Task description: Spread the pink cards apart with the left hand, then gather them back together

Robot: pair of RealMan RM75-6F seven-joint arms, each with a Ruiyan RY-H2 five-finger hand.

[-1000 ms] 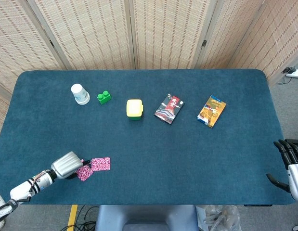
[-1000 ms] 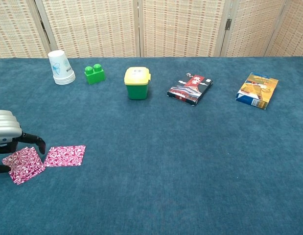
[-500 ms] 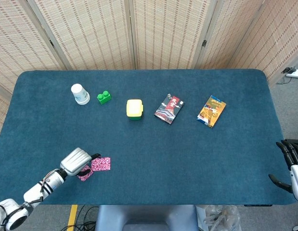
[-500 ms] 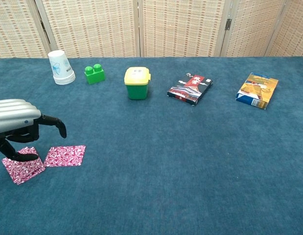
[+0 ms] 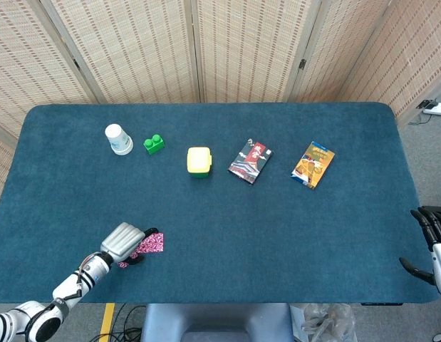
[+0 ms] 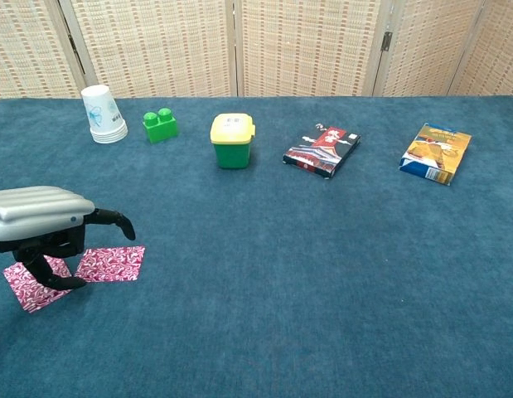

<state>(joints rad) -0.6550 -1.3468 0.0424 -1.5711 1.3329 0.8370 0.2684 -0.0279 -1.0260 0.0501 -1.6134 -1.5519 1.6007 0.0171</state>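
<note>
Two pink patterned cards lie side by side near the table's front left edge, close together. The right card is mostly in plain sight. The left card is partly hidden under my left hand. That hand hangs palm-down over both cards with its fingers pointing down and apart, and a fingertip touches near where the cards meet. It holds nothing. My right hand stays off the table's right edge, with its fingers spread and empty.
Along the back stand a stack of white cups, a green brick, a yellow-lidded green box, a dark card pack and an orange-blue packet. Blue cloth covers the table.
My left hand has moved right, from over the left card to above both cards, covering more of them. The cards have barely shifted. The right hand has stayed put.
</note>
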